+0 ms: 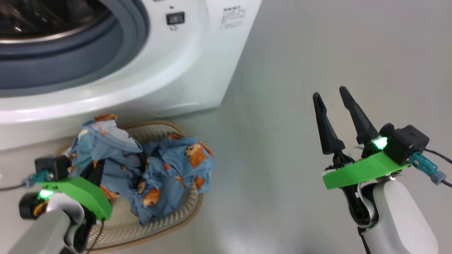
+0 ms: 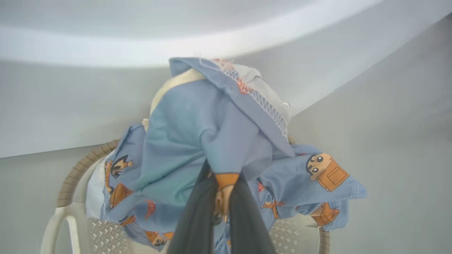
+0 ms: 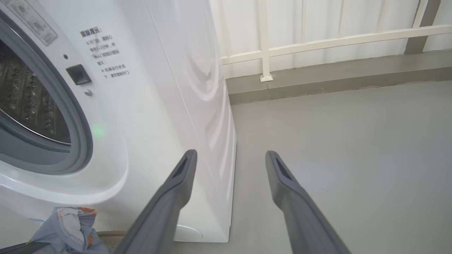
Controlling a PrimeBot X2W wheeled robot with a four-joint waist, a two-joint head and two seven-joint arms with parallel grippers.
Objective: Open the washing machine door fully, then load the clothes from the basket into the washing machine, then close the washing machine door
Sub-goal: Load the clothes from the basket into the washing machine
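Your left claw (image 2: 220,185) is nearest the lens, bottom centre of the left wrist view, both dark fingers (image 2: 194,222) clenched on a fold of the clothes (image 2: 183,141), with an orange bit of print nipped between them. From that grip the blue fabric rises to a peak at frame centre, against the white front of the washer (image 2: 106,106). The rest of the heap lies in the basket (image 2: 76,173), and one printed corner hangs over its rim at right. In the head view the basket (image 1: 176,218) is at lower left on the floor (image 1: 317,53), just in front of the washer (image 1: 197,70). The clothes (image 1: 169,165) are piled in it and the left claw is above them, holding up a fold. The washer mouth is open at upper left, with the grey seal (image 1: 70,63) showing. Your right claw (image 1: 329,92) is at lower right, fingers spread and holding nothing, over bare floor, well apart from the basket. In the right wrist view the right claw (image 3: 230,155) comes up from bottom centre, released. The washer's corner is behind its left finger, the drum (image 3: 28,102) is at the left edge, a scrap of clothes (image 3: 67,229) is at lower left, and a white railing (image 3: 317,38) runs along the top.
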